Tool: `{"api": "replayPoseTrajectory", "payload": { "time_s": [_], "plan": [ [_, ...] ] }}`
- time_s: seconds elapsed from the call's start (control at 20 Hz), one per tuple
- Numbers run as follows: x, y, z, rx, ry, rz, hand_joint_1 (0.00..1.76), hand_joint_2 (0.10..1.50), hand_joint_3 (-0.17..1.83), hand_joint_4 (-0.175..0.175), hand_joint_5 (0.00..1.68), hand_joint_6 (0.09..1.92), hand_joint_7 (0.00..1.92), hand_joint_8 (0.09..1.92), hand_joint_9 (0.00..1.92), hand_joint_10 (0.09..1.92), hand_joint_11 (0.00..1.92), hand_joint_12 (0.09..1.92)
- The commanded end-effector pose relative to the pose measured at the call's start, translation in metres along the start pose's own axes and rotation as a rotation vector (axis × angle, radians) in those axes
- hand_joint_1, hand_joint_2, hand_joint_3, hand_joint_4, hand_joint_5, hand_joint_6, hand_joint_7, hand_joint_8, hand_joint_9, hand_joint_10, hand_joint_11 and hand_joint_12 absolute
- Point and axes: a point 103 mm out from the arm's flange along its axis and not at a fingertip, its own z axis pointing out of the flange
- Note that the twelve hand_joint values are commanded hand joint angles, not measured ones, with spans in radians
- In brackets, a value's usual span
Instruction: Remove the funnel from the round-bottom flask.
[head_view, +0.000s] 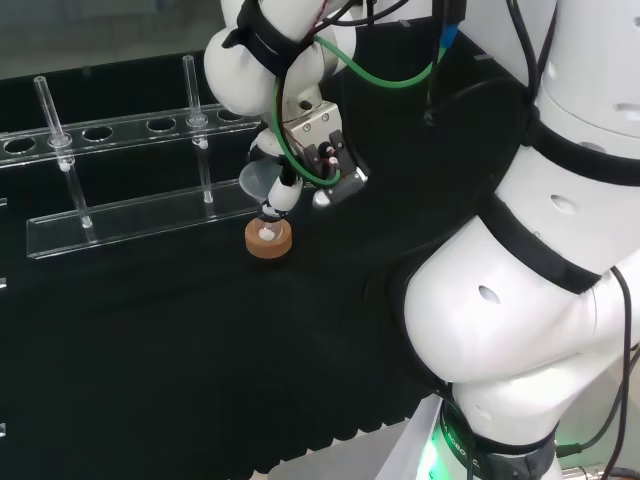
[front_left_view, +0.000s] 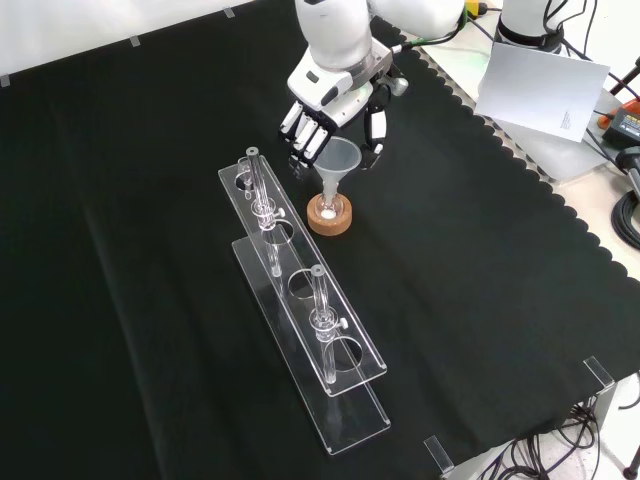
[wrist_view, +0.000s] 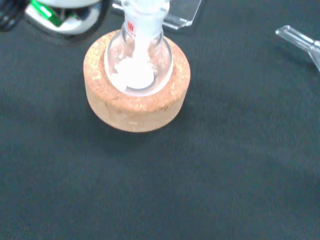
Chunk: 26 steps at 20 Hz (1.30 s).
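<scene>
In the head view, the hand (head_view: 318, 160) hangs low over the bench (head_view: 150, 340), which wears a black cloth. Right under it sits a small round flask (head_view: 268, 232) in a cork ring (head_view: 268, 243). A grey funnel (head_view: 258, 180) stands in the neck of the flask, and the hand is right beside its wide top. A clear rack (head_view: 130, 215) lies just to the left of the cork ring, with thin glass tubes (head_view: 50, 115) standing in it. The big white arm (head_view: 540, 280) is on the right side.

In the front view, the hand (front_left_view: 330, 115) comes down from the top. Its fingers (front_left_view: 303, 135) curl a little on the left of the funnel (front_left_view: 337, 165) and the thumb (front_left_view: 375, 130) is on the right, so the cup of the funnel sits between them. I cannot tell if they touch it. The funnel is still in the flask (front_left_view: 328, 208), on the cork ring (front_left_view: 330, 218). The rack (front_left_view: 300, 300) runs close by on the left, near the fingers. A white sheet (front_left_view: 540, 85) lies far off at the right.

In the wrist view, the flask (wrist_view: 137, 60) holds some white powder (wrist_view: 132, 75) and rests in the cork ring (wrist_view: 135, 95).
</scene>
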Motion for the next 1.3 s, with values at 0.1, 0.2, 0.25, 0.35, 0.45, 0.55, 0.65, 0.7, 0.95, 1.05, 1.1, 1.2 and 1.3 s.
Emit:
{"api": "replayPoseTrajectory", "payload": {
  "time_s": [0.1, 0.2, 0.25, 0.35, 0.45, 0.55, 0.65, 0.7, 0.95, 1.05, 1.1, 1.2, 1.3],
  "plan": [
    [0.010, 0.000, -0.016, -0.129, -0.075, -0.008, 0.95, 0.62, 0.59, -0.043, 0.63, 0.15, 0.69, 0.68, 1.10, 0.46, 0.51, 1.30],
    [0.009, 0.000, -0.021, -0.133, -0.086, -0.011, 0.96, 0.63, 0.61, -0.038, 0.66, 0.30, 0.77, 0.67, 1.18, 0.41, 0.55, 1.27],
    [0.008, -0.001, -0.024, -0.134, -0.088, -0.011, 0.97, 0.63, 0.62, -0.035, 0.65, 0.39, 0.79, 0.66, 1.21, 0.38, 0.56, 1.27],
    [0.007, -0.002, -0.030, -0.129, -0.091, -0.013, 0.97, 0.63, 0.64, -0.031, 0.63, 0.53, 0.81, 0.66, 1.24, 0.36, 0.58, 1.26],
    [0.006, -0.002, -0.036, -0.103, -0.098, -0.011, 0.97, 0.63, 0.64, -0.027, 0.63, 0.58, 0.82, 0.66, 1.25, 0.35, 0.58, 1.26],
    [0.006, -0.004, -0.042, -0.087, -0.103, -0.013, 0.97, 0.63, 0.65, -0.026, 0.62, 0.62, 0.81, 0.67, 1.24, 0.34, 0.60, 1.25],
    [0.007, -0.005, -0.046, -0.060, -0.113, -0.015, 0.97, 0.63, 0.65, -0.026, 0.62, 0.64, 0.81, 0.67, 1.24, 0.34, 0.62, 1.25],
    [0.007, -0.007, -0.049, -0.050, -0.114, -0.016, 0.96, 0.63, 0.65, -0.026, 0.61, 0.65, 0.81, 0.67, 1.23, 0.34, 0.63, 1.24],
    [0.006, -0.012, -0.055, -0.008, -0.122, -0.012, 0.96, 0.63, 0.66, -0.025, 0.61, 0.67, 0.79, 0.67, 1.22, 0.33, 0.65, 1.23],
    [0.006, -0.015, -0.059, -0.008, -0.122, -0.013, 0.95, 0.63, 0.66, -0.024, 0.60, 0.68, 0.78, 0.67, 1.21, 0.33, 0.65, 1.23],
    [0.006, -0.015, -0.061, -0.009, -0.122, -0.013, 0.95, 0.63, 0.66, -0.024, 0.60, 0.68, 0.78, 0.67, 1.20, 0.33, 0.66, 1.23],
    [0.006, -0.016, -0.063, -0.003, -0.124, -0.017, 0.95, 0.63, 0.66, -0.025, 0.60, 0.68, 0.77, 0.68, 1.20, 0.33, 0.66, 1.22],
    [0.004, -0.018, -0.072, -0.009, -0.123, -0.015, 0.95, 0.63, 0.66, -0.026, 0.60, 0.69, 0.77, 0.68, 1.19, 0.33, 0.66, 1.22]
  ]
}}
